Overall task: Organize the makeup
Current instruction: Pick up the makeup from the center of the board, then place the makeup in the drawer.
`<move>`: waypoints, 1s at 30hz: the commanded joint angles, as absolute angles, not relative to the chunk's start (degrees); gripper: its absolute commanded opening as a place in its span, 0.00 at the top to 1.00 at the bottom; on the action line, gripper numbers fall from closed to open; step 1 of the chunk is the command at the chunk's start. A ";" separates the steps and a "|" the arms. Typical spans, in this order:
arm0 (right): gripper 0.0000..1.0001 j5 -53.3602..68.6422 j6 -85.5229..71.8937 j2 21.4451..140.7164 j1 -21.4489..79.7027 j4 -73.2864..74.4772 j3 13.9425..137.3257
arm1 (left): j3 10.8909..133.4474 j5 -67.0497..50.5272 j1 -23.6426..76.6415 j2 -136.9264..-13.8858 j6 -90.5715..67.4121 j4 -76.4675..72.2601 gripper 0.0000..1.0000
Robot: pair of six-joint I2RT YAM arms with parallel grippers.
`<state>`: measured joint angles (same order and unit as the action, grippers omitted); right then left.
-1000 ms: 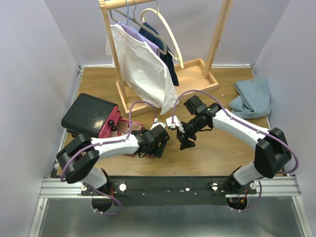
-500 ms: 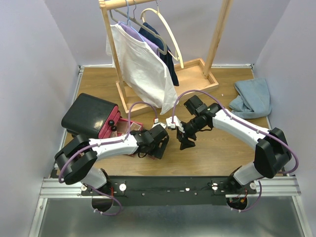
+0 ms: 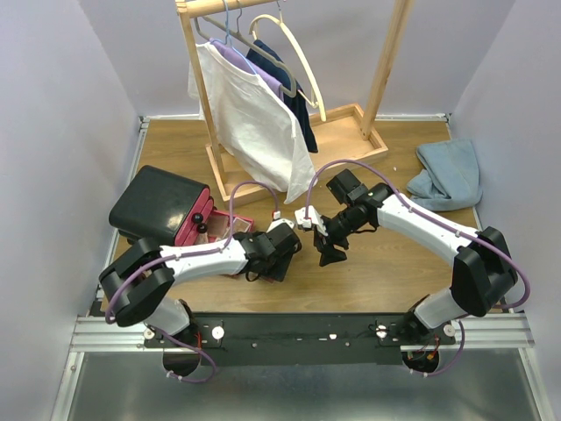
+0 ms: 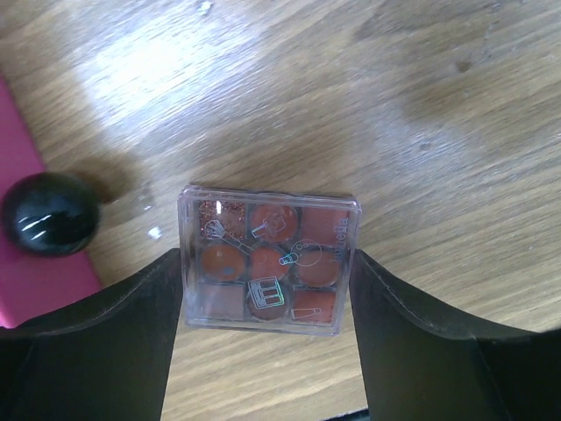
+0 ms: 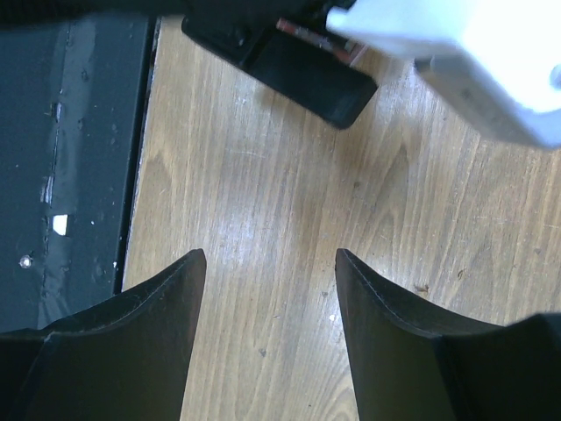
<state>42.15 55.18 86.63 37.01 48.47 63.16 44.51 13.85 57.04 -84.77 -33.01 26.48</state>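
Step in hand: grasp of 1 makeup item. The left gripper (image 4: 266, 263) is down over a square clear-lidded eyeshadow palette (image 4: 267, 263) with 9 red-brown pans in a 3x3 grid. Both fingers sit flush against its 2 side edges, so the claw reads as clamped on the palette. The palette lies flat on the wooden table (image 4: 394, 105), not lifted.

Landmark is the black case (image 3: 162, 206). The palette is just off the case's drawer side, near a pink drawer (image 4: 22, 272) front and its round black knob (image 4: 48, 213), and apart from both. From the top view the palette is hidden under the left gripper, which sits near that same side of the case.

The right gripper (image 5: 269, 259) hovers further out from the case, past the left gripper. Its fingers are apart with nothing between them, only bare wood below.

Progress judgement: early to middle, with this item not yet stowed. I cannot tell how much other makeup is already in the case.

Next move, as I judge it:
- Lift straight up while keeping the palette level. The hold is only on thin plastic edges, so it could slip or tilt.
- Carry it the short way to the case and set it in a drawer.
- I cannot tell from these views whether a drawer is pulled out far enough. If not, the free right gripper would need to open 1 by its knob.
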 commanded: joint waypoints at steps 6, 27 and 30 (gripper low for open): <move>0.32 41.57 55.99 86.40 36.56 47.72 62.93 | 45.00 18.54 57.22 -70.77 -34.72 33.74 0.56; 0.31 41.92 56.07 86.48 36.56 47.90 63.02 | 49.48 32.43 41.49 -68.81 -30.15 39.82 0.57; 0.32 41.84 56.07 86.40 36.56 47.90 63.02 | 49.75 32.35 40.08 -71.54 -29.62 39.11 0.47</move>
